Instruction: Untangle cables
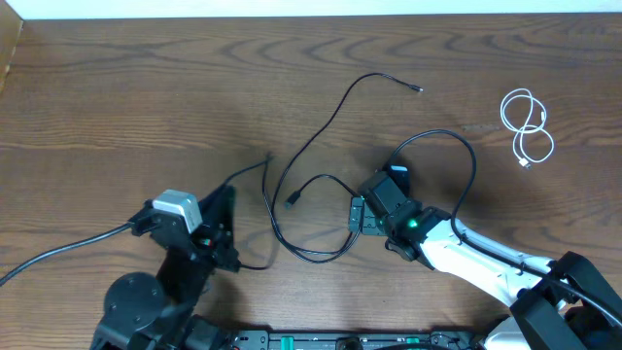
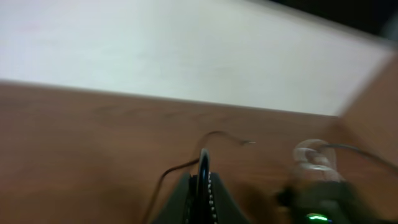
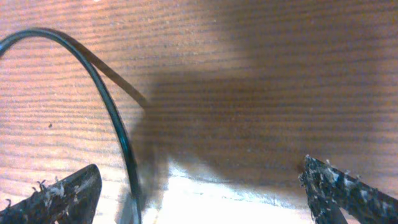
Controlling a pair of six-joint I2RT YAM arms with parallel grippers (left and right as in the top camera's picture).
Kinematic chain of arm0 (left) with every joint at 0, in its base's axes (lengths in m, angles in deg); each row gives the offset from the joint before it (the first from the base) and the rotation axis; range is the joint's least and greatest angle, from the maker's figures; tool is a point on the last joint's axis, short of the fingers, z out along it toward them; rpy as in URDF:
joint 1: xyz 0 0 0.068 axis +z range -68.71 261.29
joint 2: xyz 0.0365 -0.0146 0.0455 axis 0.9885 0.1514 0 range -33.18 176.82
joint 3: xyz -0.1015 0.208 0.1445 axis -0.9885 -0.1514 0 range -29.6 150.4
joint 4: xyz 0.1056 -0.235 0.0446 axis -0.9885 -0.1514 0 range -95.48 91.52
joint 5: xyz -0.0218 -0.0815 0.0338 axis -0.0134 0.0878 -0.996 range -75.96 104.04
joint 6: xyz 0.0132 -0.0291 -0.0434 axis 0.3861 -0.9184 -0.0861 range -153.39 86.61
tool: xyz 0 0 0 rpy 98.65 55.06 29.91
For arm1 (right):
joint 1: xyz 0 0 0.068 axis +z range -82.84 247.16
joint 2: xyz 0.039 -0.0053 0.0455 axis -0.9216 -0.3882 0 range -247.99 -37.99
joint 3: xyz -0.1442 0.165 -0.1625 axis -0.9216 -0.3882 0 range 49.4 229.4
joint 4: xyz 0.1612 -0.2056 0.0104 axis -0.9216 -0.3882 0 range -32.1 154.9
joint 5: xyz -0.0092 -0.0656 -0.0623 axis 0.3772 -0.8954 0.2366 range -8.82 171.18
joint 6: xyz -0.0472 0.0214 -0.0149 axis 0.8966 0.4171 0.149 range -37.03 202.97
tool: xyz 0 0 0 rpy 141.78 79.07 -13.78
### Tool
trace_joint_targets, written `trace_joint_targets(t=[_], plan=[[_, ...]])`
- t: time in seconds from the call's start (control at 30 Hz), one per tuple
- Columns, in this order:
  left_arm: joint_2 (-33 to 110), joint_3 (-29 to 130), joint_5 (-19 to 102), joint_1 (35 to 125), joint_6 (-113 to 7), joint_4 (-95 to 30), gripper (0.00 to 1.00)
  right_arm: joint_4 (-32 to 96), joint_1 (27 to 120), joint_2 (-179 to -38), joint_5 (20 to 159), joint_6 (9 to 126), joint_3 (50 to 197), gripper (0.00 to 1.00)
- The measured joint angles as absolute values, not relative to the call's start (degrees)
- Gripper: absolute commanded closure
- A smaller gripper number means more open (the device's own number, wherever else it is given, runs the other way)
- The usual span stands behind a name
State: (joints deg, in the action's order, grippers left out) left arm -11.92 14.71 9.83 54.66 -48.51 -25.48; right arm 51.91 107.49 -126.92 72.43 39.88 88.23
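Observation:
Several black cables lie looped and crossing on the wooden table. A short white cable sits coiled apart at the far right. My left gripper is at the lower left. In its wrist view the left gripper is shut on a thin black cable that runs out between the jaws. My right gripper hangs low over the middle loops. The right gripper is open, and a black cable passes between its fingers, close to the left one.
A thick black robot wire trails off to the left edge. The table's far edge runs along the top. The right arm shows blurred at the lower right of the left wrist view.

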Motion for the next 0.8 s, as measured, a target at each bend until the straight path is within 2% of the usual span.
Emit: trace_joint_targets(t=[0.17, 0.27, 0.57, 0.8], plan=[[-11.92, 14.75, -7.21, 54.72, -48.62, -34.42, 0.93, 51.89, 107.49, -126.92, 72.38, 39.88, 88.23, 0.01], [-11.92, 14.56, -13.36, 54.83, -49.69, -36.15, 0.92, 51.89, 107.49, -126.92, 72.38, 39.88, 88.23, 0.01], [-11.33, 8.55, -18.56, 54.83, -59.81, -40.52, 0.92, 51.89, 107.49, -126.92, 72.38, 39.88, 88.23, 0.01], [-5.19, 2.65, -18.86, 54.83, -65.14, -39.71, 0.92, 51.89, 107.49, -126.92, 72.38, 39.88, 88.23, 0.01]])
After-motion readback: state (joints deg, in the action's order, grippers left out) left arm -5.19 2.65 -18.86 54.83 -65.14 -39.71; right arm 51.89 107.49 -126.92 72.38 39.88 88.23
